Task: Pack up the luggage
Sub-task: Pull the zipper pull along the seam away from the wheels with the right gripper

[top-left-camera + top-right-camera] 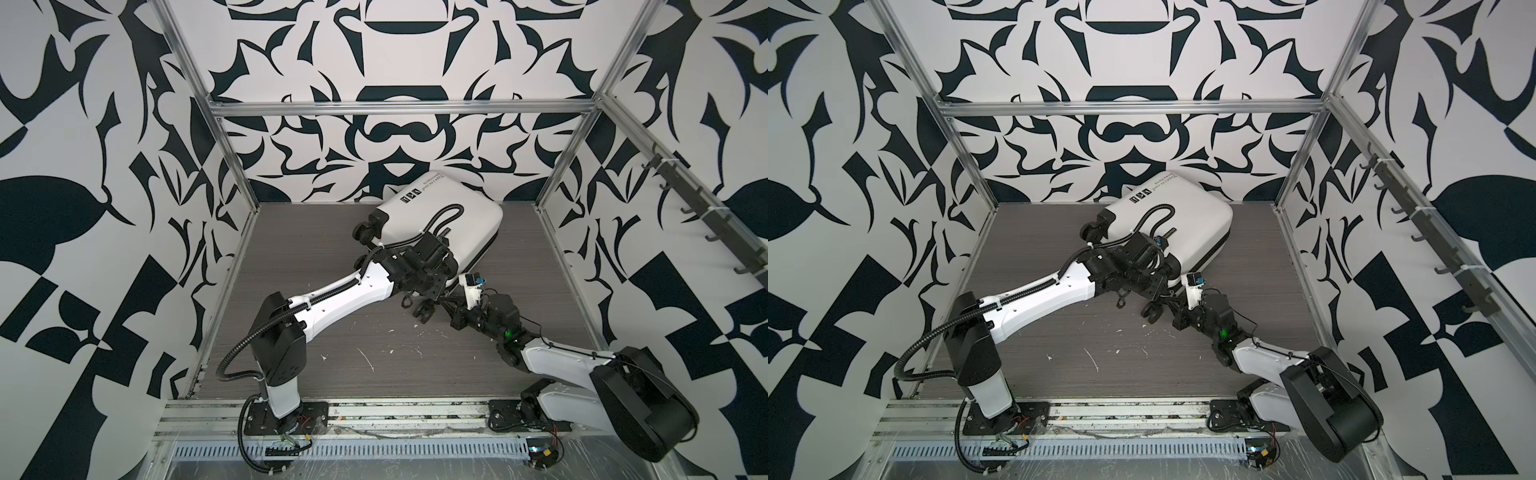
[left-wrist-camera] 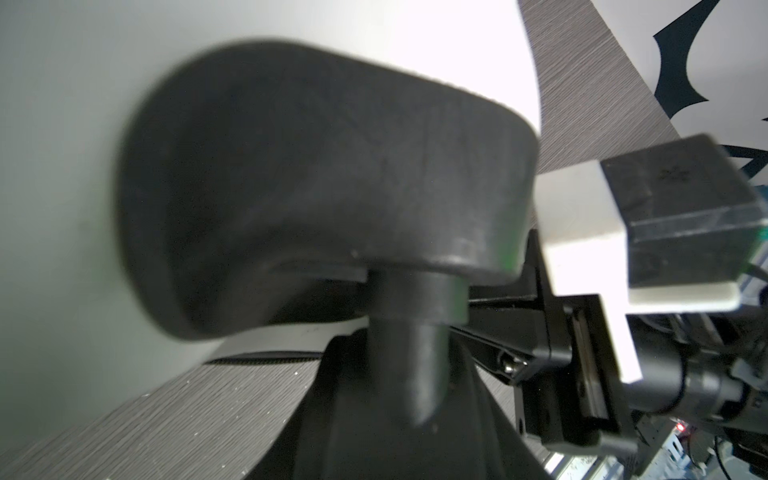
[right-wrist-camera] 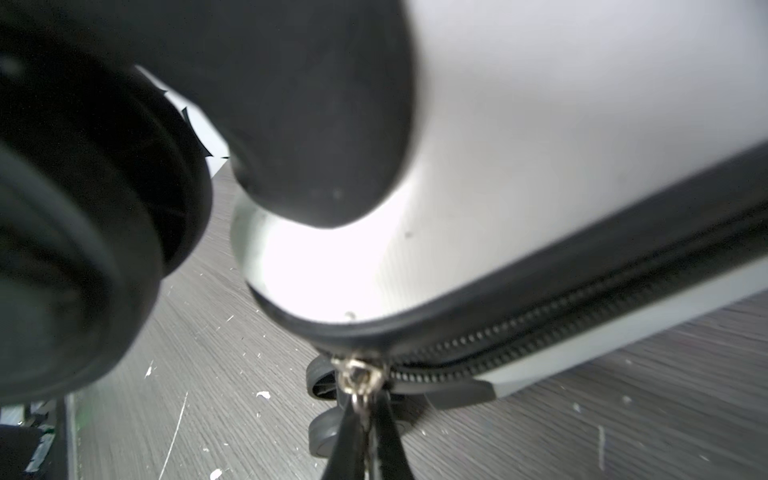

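Note:
The luggage (image 1: 449,212) (image 1: 1183,216) lies closed at the back of the table, a white shell with black wheels. My left gripper (image 1: 422,291) (image 1: 1152,286) is at its near corner. In the left wrist view the black corner guard (image 2: 332,187) fills the frame and its wheel stem (image 2: 411,332) runs down into the jaws, which grip the wheel housing. My right gripper (image 3: 365,409) (image 1: 446,300) is shut on the metal zipper pull (image 3: 358,376) at the corner end of the black zipper (image 3: 582,324). A wheel (image 3: 62,249) looms close beside it.
The grey wood-grain table (image 1: 311,249) carries white flecks near the front (image 1: 365,357). Aluminium frame posts and patterned walls close in three sides. A rail of dark hooks (image 1: 685,199) runs along the right wall. The luggage's far wheels (image 1: 363,232) point left.

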`<state>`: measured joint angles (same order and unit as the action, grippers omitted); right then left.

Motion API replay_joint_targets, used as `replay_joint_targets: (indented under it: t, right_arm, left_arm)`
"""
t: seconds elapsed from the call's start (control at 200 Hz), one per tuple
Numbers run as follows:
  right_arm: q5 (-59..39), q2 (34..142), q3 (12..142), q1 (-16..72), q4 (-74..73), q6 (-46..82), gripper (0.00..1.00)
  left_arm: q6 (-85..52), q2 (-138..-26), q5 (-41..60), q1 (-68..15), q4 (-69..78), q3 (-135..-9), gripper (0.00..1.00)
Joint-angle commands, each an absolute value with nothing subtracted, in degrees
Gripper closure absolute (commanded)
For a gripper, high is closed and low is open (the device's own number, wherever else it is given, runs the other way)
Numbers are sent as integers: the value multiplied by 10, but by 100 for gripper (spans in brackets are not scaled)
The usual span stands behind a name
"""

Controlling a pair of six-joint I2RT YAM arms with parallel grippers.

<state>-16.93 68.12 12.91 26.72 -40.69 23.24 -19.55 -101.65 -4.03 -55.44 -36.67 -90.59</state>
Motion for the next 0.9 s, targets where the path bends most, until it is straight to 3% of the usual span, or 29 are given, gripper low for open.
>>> replay_joint_targets:
  t: [0.0,0.305,0.895]
  right_arm:
    - [-91,642,142,260,-397,244,100]
    - [-81,628,192,260,-273,245,100]
    - [-63,632,205,234,-256,266,100]
  left_arm:
    - [-212,-997,-56,-549,-387,-889,100]
    - [-213,-981,-57,-549,-387,-874,100]
    - [-211,-953,-64,-549,-390,-842,100]
